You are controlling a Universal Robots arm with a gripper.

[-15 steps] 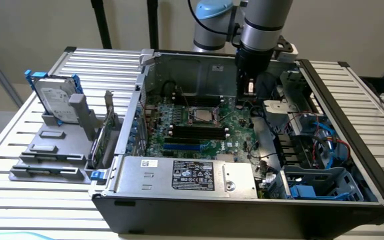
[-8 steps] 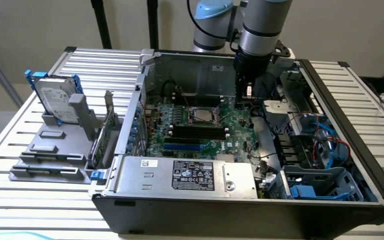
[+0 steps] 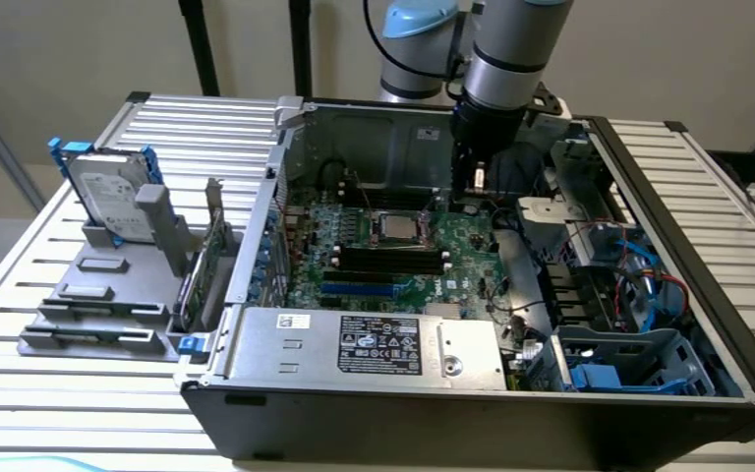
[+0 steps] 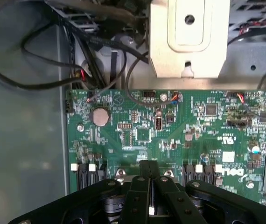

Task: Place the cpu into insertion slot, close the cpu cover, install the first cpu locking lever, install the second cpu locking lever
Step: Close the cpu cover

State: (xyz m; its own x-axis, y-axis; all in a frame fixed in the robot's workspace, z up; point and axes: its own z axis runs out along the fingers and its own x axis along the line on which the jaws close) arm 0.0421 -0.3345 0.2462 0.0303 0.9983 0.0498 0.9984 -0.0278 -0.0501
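Note:
The insertion slot (image 3: 395, 228) sits mid-board on the green motherboard (image 3: 463, 241), ringed by the silvery cpu cover (image 3: 395, 215). A pale square that looks like the cpu (image 3: 396, 230) shows in the cover's window. I cannot tell whether the cover is pressed fully flat or how the levers stand. My gripper (image 3: 462, 203) hangs just above the board, toward the exterior view's right and slightly behind the socket. Seen from the wrist, my gripper (image 4: 148, 164) is shut, its black fingers (image 4: 140, 186) pressed together with nothing held, over the green board (image 4: 170, 135).
The board lies inside an open tower case (image 3: 692, 324). Black memory slots (image 3: 384, 261) lie in front of the socket, a power supply (image 3: 377, 346) nearer still. Cables (image 3: 640, 285) and a blue drive cage (image 3: 627, 364) crowd the right. A metal bracket (image 4: 189, 37) and black cables (image 4: 100, 56) border the board.

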